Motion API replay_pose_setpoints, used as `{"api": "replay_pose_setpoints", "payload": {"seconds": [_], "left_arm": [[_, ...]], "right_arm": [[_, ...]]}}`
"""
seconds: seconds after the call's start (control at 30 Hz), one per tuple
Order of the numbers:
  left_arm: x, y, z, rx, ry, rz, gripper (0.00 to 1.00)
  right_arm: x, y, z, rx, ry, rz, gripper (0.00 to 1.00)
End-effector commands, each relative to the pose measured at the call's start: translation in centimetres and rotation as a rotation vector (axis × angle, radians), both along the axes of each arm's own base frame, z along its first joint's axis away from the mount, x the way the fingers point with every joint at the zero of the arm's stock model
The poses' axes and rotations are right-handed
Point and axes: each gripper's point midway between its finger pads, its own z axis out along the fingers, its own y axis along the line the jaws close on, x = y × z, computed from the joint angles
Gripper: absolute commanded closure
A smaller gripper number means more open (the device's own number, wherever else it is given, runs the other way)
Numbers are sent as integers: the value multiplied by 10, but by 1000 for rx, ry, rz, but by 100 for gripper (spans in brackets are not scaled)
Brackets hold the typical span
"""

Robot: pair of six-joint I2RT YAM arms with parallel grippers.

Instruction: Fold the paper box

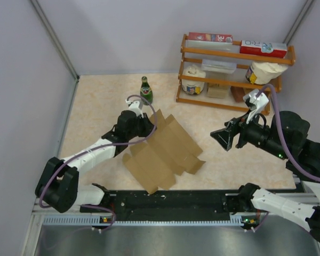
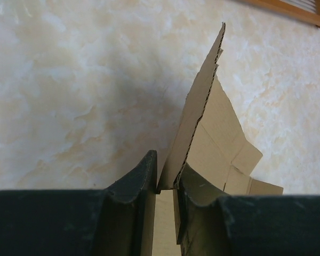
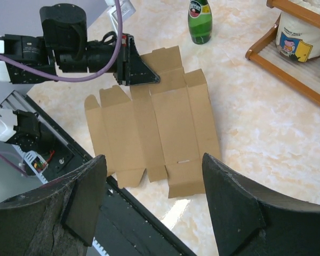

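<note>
Paper box (image 1: 162, 152), an unfolded brown cardboard sheet, lies mostly flat on the tabletop (image 1: 96, 106), close to the middle of its near edge, with its creases and flaps showing. The flap at its far-left side is lifted off the surface and stands steeply. My left gripper (image 2: 167, 170) has it pinched, jaws nearly closed with the cardboard edge between the pads. My right gripper (image 1: 221, 137) hangs over the right side of the tabletop, well apart from the sheet, jaws wide and holding nothing.

To fold well, I judge I should swing the pinched flap over along its crease rather than drag the whole sheet. The right gripper should come down to pin the middle panel against sliding. A green bottle (image 1: 145, 89) stands just beyond the left gripper toward the far edge, so I should keep the wrist clear of it. A wooden rack (image 1: 234, 53) sits in the far right corner.
</note>
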Motion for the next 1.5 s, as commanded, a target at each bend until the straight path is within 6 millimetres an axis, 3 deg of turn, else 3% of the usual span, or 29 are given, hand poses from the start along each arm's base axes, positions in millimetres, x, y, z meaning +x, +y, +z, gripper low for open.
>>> {"api": "replay_pose_setpoints", "payload": {"seconds": [0.0,0.27,0.83,1.1,1.47], "left_arm": [[-2,-7,-9,-30,29,101,79],[-1,-37,-14,-57,71,222,80],[21,-74,-19,-301,214,367,100],[31,-80,-15,-365,249,398,100],[14,-76,-37,-169,232,262,87]], "right_arm": [[3,0,6,29,-19,-18,29],[7,2,-4,24,4,-33,28],[12,10,-6,43,13,-34,28],[9,11,-8,53,23,-27,28],[11,13,-17,38,35,-22,28]]}}
